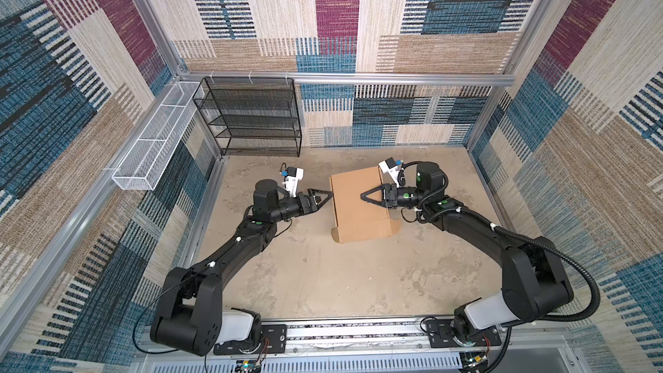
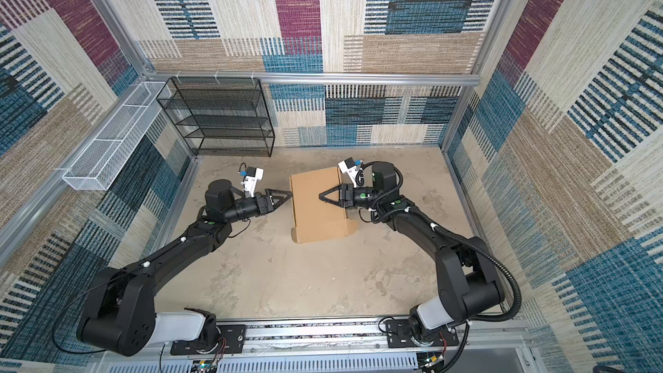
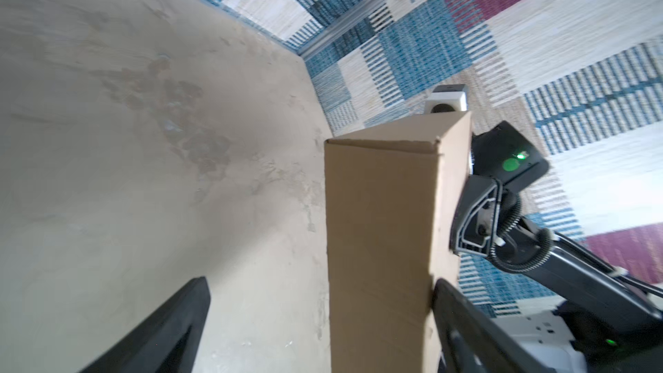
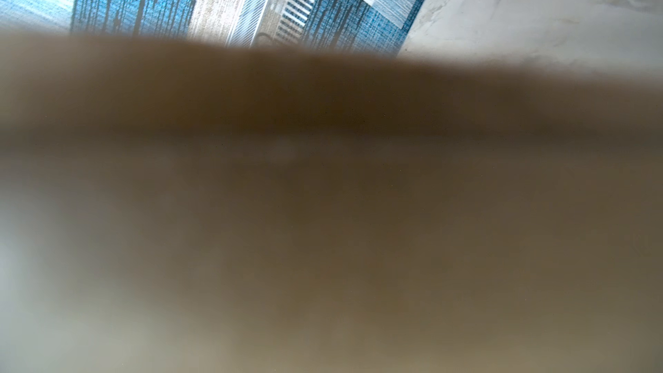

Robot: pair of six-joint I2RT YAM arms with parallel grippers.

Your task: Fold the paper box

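Above the table [image 1: 315,281], near the middle and toward the back, is the box [image 1: 358,209], brown cardboard with a flat panel on top in both top views. A tab [image 1: 394,226] sticks out at its near right corner.

My left gripper [image 1: 327,197] is at the box's left edge, turned on its side. From my left wrist the fingers [image 3: 172,331] stand wide apart, so it is open. The box [image 3: 380,231] rises between them. One finger is well clear of the cardboard, over bare table. The other is at the far side of the cardboard, and I cannot tell whether it touches.

My right gripper [image 1: 363,196] reaches in from the right and has a finger over the box's top, its tip near the middle of the panel. My right wrist sees mostly blurred cardboard close to the lens, so I cannot tell whether that gripper holds anything.

Against the back wall behind my left arm stands a black rack [image 1: 251,120], with a white basket [image 1: 150,145] on the left wall.
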